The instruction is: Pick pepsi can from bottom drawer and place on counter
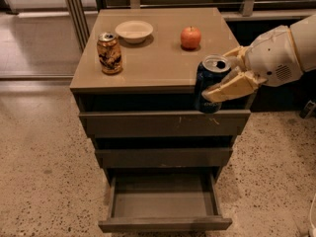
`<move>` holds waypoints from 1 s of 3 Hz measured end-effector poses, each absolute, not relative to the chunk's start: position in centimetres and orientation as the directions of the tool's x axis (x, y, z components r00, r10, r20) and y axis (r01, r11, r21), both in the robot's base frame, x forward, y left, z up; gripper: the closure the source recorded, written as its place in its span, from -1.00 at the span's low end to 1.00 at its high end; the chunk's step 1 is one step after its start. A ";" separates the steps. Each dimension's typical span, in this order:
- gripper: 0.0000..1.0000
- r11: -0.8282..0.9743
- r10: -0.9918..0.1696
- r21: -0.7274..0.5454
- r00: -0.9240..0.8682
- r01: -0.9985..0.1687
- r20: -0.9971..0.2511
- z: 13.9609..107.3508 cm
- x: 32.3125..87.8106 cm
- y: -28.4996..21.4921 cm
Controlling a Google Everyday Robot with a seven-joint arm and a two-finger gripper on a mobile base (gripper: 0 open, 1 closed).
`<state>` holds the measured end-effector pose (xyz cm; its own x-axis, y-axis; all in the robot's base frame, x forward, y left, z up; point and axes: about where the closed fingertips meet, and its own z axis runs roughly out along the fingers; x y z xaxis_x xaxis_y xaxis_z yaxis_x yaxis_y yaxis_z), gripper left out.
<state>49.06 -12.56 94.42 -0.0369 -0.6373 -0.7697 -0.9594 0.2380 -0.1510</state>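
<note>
My gripper (224, 78) comes in from the right and is shut on the pepsi can (209, 85), a dark blue can with a silver top. The can is upright, held in the air in front of the counter's (163, 53) front right edge, its top well above the counter surface. The bottom drawer (164, 201) stands pulled open below and its tray holds nothing.
On the counter stand a gold-brown patterned can (109, 53) at the front left, a white bowl (134, 31) behind it and a red apple (190, 37) at the back right. The two upper drawers (163, 125) are shut. Speckled floor surrounds the cabinet.
</note>
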 end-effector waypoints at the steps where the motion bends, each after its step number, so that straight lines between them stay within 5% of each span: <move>1: 1.00 0.266 -0.630 -0.162 -0.044 -0.950 -0.775 94.5 49.9 -12.6; 3: 1.00 0.370 -0.612 -0.143 -0.124 -0.918 -0.781 93.6 59.5 -15.0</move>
<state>59.49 -15.03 93.65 -0.1243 -0.6116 -0.7813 -0.9180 0.3697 -0.1434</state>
